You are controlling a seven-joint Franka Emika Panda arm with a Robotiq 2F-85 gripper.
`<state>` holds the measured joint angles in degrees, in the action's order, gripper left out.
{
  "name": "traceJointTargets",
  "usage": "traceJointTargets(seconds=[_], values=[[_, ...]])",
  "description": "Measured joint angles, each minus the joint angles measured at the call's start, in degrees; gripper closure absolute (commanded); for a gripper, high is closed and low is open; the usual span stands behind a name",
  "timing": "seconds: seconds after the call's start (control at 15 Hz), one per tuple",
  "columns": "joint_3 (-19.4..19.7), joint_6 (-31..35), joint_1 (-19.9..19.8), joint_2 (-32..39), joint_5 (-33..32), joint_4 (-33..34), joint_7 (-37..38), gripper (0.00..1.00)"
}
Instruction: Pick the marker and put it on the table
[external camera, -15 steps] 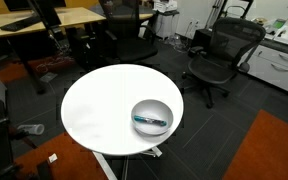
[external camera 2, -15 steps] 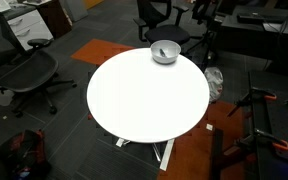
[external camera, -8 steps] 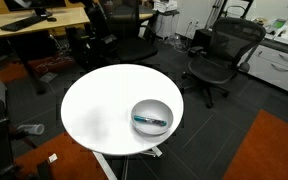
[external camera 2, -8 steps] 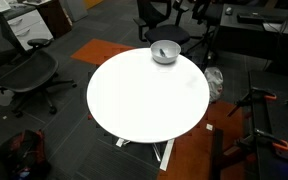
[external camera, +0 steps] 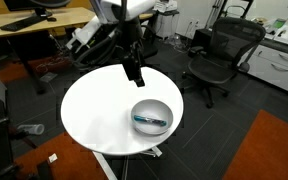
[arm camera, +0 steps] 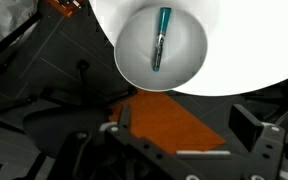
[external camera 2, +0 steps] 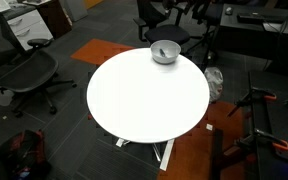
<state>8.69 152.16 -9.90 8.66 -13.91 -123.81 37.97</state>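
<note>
The marker (external camera: 151, 120), a slim dark and teal pen, lies inside the round silver-grey bowl (external camera: 151, 114) near the edge of the round white table (external camera: 94, 110). In the wrist view the marker (arm camera: 161, 38) lies lengthwise in the bowl (arm camera: 189, 55), with the table (arm camera: 259, 40) behind it. My gripper (external camera: 134, 73) hangs high at the bowl's side of the table, apart from the bowl and higher than it. In the wrist view its fingers (arm camera: 184, 125) are wide apart and empty. In an exterior view the bowl (external camera 2: 165, 51) sits at the table's (external camera 2: 144, 100) far edge; my gripper's fingers show at the top of that picture.
Black office chairs (external camera: 219, 55) and a wooden desk (external camera: 44, 20) stand behind the table. Another chair (external camera 2: 24, 70) stands beside it. An orange carpet patch (external camera: 269, 150) lies on the dark floor. White cabinets (external camera: 284, 60) are at the side.
The arm has swung into an exterior view and now reaches high toward the bowl's side of the table. The bowl and marker have not moved.
</note>
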Motion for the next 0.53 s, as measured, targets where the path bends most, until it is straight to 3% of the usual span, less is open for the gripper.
traceJointTargets(seconds=[0.27, 0.53], values=[[3.2, -3.0, 2.0, 7.8, 0.9, 6.0, 8.5, 0.00], [3.4, -9.3, 2.8, 14.0, 5.8, 12.3, 9.2, 0.00]])
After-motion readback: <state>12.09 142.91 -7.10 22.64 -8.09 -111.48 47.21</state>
